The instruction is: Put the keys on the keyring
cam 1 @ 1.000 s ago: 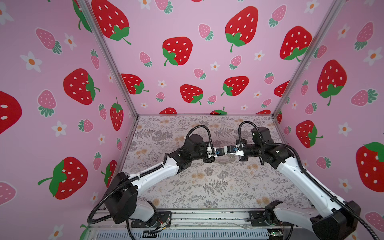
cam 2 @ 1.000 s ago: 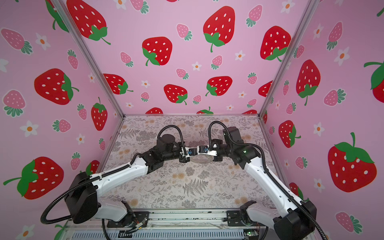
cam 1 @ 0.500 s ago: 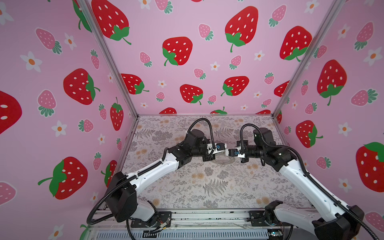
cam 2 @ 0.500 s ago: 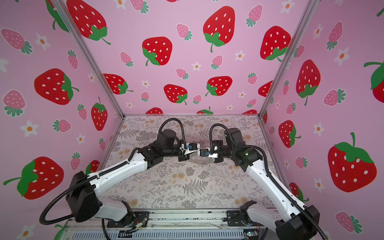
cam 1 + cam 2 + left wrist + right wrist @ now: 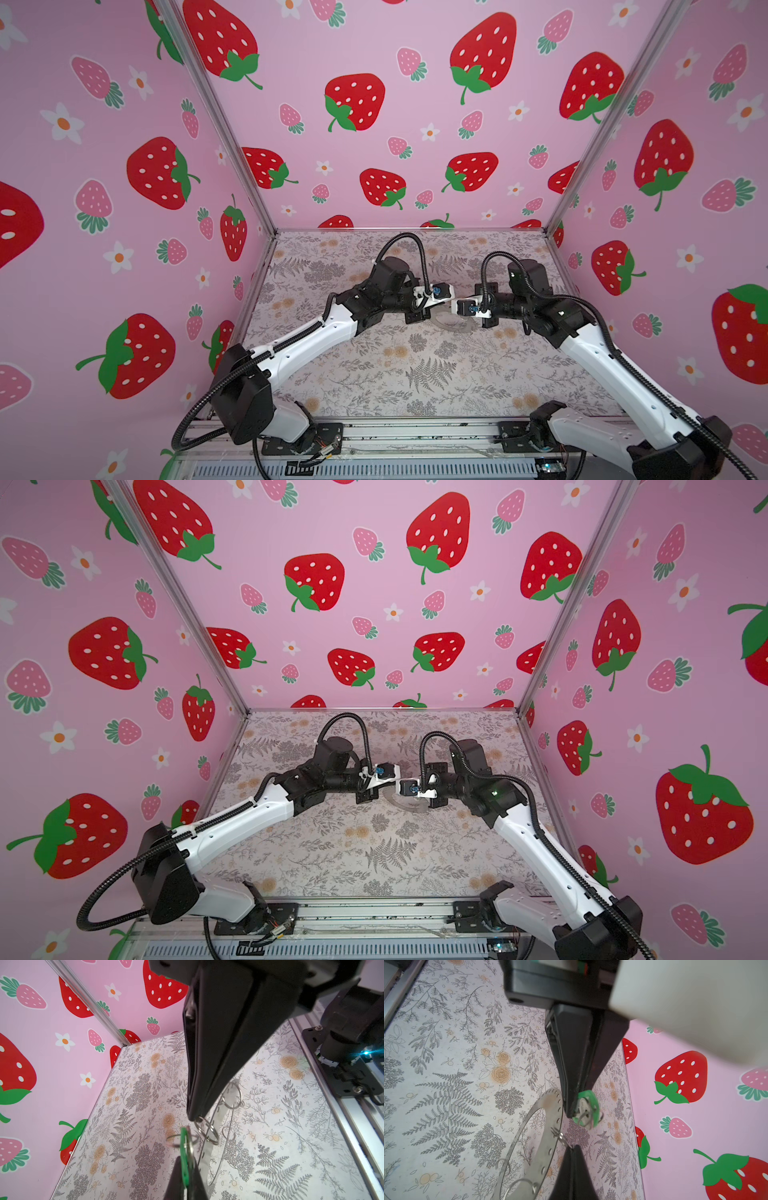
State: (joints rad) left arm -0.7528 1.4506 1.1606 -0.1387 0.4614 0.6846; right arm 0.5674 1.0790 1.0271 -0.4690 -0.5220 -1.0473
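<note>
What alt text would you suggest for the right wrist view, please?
The left gripper pinches the green-tagged key beside the flat, hole-rimmed keyring, over a floral table. Facing it, the right gripper grips a small wire loop on the keyring's edge.

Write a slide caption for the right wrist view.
Left jaws pinch the green key tag beside the keyring, its wire loop held by the right jaws.

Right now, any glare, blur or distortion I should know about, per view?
In both top views, wide-angle stretch toward the edges, and the keyring is faint against the patterned mat; in the left wrist view, a cyan LED flares and the green key tag sits edge-on, soft; in the right wrist view, the white housing is a defocused blur, the tag slightly soft.
</note>
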